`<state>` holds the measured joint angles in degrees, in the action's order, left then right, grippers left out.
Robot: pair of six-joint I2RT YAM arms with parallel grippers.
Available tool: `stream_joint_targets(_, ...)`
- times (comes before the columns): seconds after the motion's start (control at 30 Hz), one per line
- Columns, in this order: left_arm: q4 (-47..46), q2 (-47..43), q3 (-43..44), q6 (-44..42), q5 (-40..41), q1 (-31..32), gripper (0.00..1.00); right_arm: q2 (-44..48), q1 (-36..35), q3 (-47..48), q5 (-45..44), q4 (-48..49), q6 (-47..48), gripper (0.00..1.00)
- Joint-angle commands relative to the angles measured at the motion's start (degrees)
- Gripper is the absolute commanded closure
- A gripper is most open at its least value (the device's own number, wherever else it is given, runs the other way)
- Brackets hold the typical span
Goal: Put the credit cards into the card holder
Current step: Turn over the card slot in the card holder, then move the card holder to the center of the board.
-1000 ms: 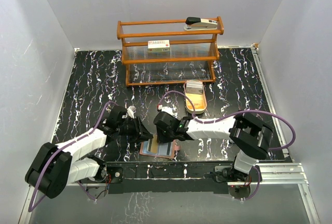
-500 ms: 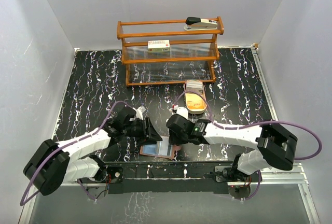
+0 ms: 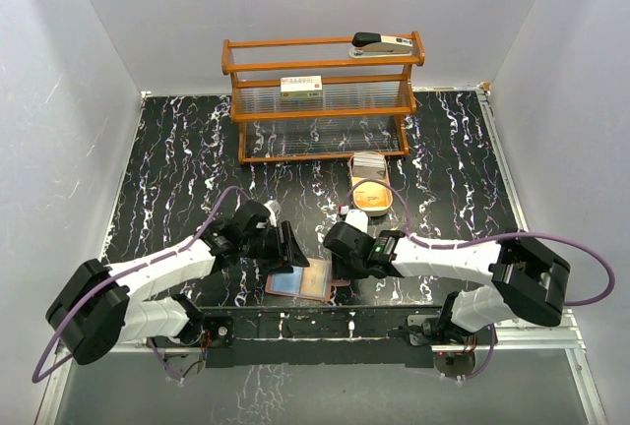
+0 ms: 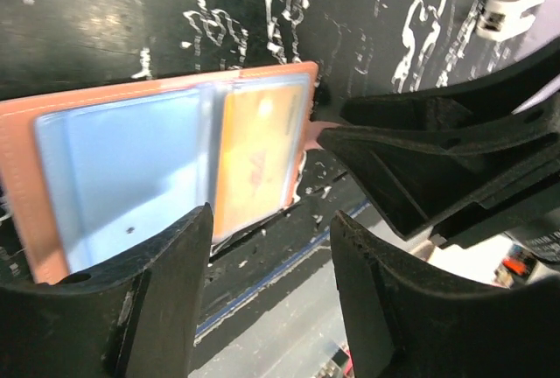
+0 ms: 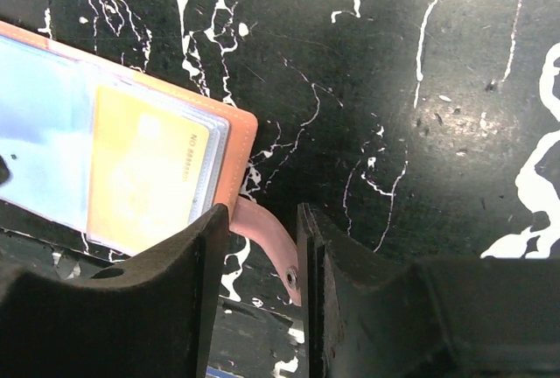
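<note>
Near the front edge of the desk (image 3: 177, 150), between the two hands: the holder (image 3: 300, 281), open and flat, inner side up. Holds two cards under its clear pockets: a light blue card (image 4: 122, 177) in one half, a yellow-beige card (image 4: 258, 155) in the other half. Carries a small pink-brown tab (image 5: 268, 240) on the edge beside the yellow-beige card, with a round snap near the end of the tab.

As to the left hand (image 4: 271, 220): open, fingers apart, nothing between them. Hangs over the far-left side of the holder in the top view. Through the gap, in its own wrist view, shows the middle fold and one long edge of the holder. Cannot tell whether touching the holder or not.

As to the right hand (image 5: 261, 212): also open, fingers apart with a rather narrow gap. Stands at the tab side of the holder. In its own wrist view, shows the tab in the gap between the fingers. In the left wrist view, reaches with one fingertip very close to the tab; cannot tell whether touching it. Grips nothing, as far as visible.

Farther back on the desk: an oval tray (image 3: 372, 199), well apart from the holder, with a pale stack (image 3: 368, 161) at its far end. Behind the tray, near the back wall: a wooden rack (image 3: 320, 110), with a small box (image 3: 301, 86) on a shelf and a stapler (image 3: 382, 45) on top.
</note>
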<state>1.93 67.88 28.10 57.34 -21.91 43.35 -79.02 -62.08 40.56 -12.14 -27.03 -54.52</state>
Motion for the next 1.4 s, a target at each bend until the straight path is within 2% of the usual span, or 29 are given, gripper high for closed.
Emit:
stream_joint_targets(0.0,14.57,-2.61,4.33,-4.12,9.25,0.16,0.44,3.03,0.29,1.09,-1.93,-2.42,-1.22,0.64)
stream_joint_targets(0.17,24.87,-2.79,7.76,-6.71,17.40,0.15,0.42,7.61,0.31,1.61,-2.35,-7.10,-3.22,0.63)
stream_joint_targets(0.3,26.39,-2.99,7.66,-6.70,18.10,-0.10,0.41,10.14,0.27,-0.86,-3.29,-5.89,-3.51,0.60)
stream_joint_targets(0.4,26.26,-2.86,6.90,-6.10,17.47,-0.20,0.41,9.06,0.30,-1.75,-1.92,-3.93,-3.22,0.62)
stream_joint_targets(0.6,23.74,-3.57,3.08,-3.79,14.74,-0.20,0.43,6.02,0.30,-2.73,-1.32,-0.10,-3.19,0.75)
stream_joint_targets(0.77,18.95,-3.86,-0.33,-1.94,13.14,-0.20,0.45,6.78,0.34,-2.66,-3.91,1.19,-2.04,0.94)
stream_joint_targets(0.87,17.29,-2.33,0.11,-2.74,12.74,-0.20,0.51,6.89,0.67,-2.61,-5.40,2.65,-1.04,1.00)
stream_joint_targets(1.2,13.56,3.49,2.26,-4.24,14.45,-0.20,0.76,5.57,3.93,-1.52,-8.44,5.78,3.32,1.00)
stream_joint_targets(1.37,11.25,3.83,3.07,-3.91,15.07,-0.29,0.79,5.45,6.62,-0.92,-6.73,6.71,6.89,0.99)
